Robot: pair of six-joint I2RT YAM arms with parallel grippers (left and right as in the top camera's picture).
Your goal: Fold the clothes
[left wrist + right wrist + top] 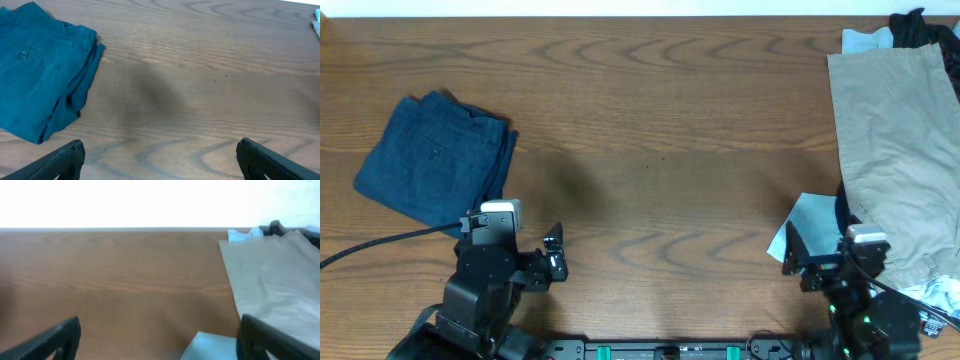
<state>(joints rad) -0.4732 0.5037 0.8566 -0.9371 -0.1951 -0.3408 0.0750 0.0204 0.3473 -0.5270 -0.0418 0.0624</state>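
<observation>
Brown wood-grain ran the whole length of the table [660,120], with a pale wall bright beyond its far edge. At the table's left end lay the dark navy denim trousers [435,155], doubled over into a rough, slightly skewed rectangle, the stacked layers showing along the side that faced the table's middle. A black cable [380,245] trailed across the table's front left corner.

The left gripper [160,145] hung over the table's front edge, left of centre, its two fingers spread wide with nothing between them, clear of the denim. The right gripper [160,322] hung over the front edge towards the table's right end, likewise spread and holding nothing.

Along the right end stretched the tan khaki trousers [895,150]. A corner of pale blue cloth [805,225] poked out from under them near the front edge, and a dark garment [920,30] was bunched at the table's far right corner.
</observation>
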